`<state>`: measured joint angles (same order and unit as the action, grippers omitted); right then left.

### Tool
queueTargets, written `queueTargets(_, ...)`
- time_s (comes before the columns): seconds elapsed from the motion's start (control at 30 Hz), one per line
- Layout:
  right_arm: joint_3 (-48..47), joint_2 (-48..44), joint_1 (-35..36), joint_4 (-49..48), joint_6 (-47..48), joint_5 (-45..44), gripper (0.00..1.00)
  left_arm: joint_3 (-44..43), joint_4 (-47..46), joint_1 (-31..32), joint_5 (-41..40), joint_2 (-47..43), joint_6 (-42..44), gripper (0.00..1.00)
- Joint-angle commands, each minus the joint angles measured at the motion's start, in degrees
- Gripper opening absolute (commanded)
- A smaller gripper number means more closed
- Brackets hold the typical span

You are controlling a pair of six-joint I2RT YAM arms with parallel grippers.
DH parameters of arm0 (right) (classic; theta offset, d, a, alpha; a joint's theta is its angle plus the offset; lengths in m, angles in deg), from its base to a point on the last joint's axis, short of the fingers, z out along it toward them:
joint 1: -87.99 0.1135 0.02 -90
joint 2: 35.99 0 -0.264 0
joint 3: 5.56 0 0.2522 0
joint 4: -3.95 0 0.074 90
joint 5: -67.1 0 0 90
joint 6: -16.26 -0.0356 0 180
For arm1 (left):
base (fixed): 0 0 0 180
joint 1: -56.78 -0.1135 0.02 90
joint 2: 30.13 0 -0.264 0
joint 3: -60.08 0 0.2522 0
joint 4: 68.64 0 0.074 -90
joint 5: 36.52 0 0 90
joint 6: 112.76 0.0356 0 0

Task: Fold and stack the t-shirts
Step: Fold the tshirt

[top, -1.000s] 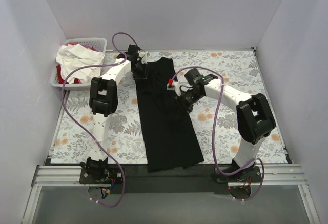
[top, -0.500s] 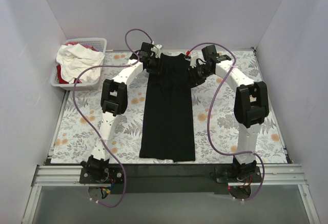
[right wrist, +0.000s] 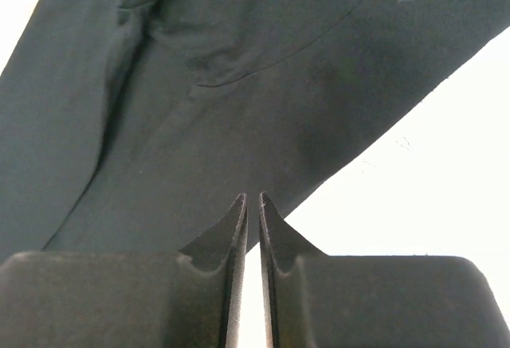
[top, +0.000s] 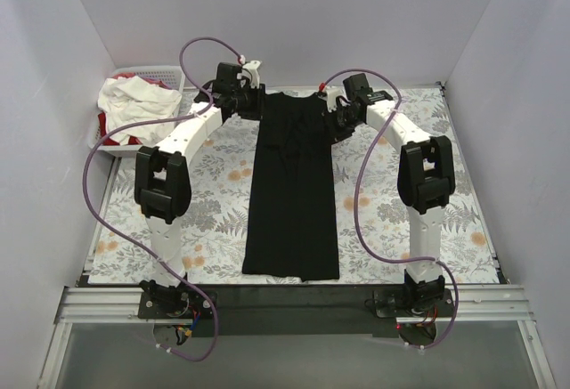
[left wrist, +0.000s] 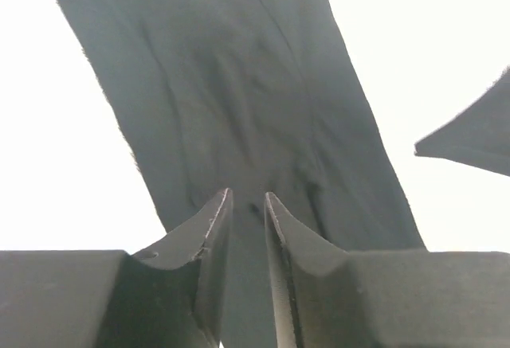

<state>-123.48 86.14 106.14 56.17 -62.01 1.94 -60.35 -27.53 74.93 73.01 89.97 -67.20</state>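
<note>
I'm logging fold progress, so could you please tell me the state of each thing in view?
black shirt: folded into a long strip, flat on table.
left gripper: nearly shut, empty, above black shirt.
right gripper: nearly shut, empty, just above black shirt's right edge.
white shirt: crumpled in basket.

- The top view is bright and evenly lit from overhead, with no glare on the white walls (top: 294, 24).
- Shadows there are faint and soft-edged, lying just under the arms on the floral table (top: 401, 220).
- The black t-shirt (top: 294, 193) is almost flat black from above, and its creases barely show.
- In both wrist views everything behind the shirt is blown out to plain white.
- There the cloth looks dim grey-green, its folds visible and its edges slightly fuzzy.
- The left gripper (left wrist: 245, 198) and right gripper (right wrist: 253, 198) are dark and underexposed close to the lens, with thin pale highlights along their inner edges.
</note>
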Motion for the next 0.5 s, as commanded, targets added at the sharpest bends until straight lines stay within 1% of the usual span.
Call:
queueTargets(0.0,-1.92,1.97,1.79,-1.98,-0.39,-2.69,0.15,7.87,-1.06,0.48,4.37,-1.0,-3.01,0.21)
queueTargets(0.03,-2.01,2.85,2.15,-1.98,-0.13,-3.65,0.12,8.84,-1.51,0.74,4.38,-1.18,-3.54,0.2)
queueTargets(0.2,-0.87,4.35,3.73,-2.86,0.4,-8.13,0.09,12.71,-3.88,0.74,3.06,-0.39,-5.65,0.19)
queueTargets(0.37,-2.36,8.03,3.73,-3.92,0.05,-13.41,0.05,12.81,-3.1,0.66,2.62,3.3,-6.97,0.18)
queueTargets(0.47,-3.59,10.32,3.47,-4.62,-0.56,-14.56,0.03,12.8,-2.74,0.66,2.18,5.85,-8.11,0.18)
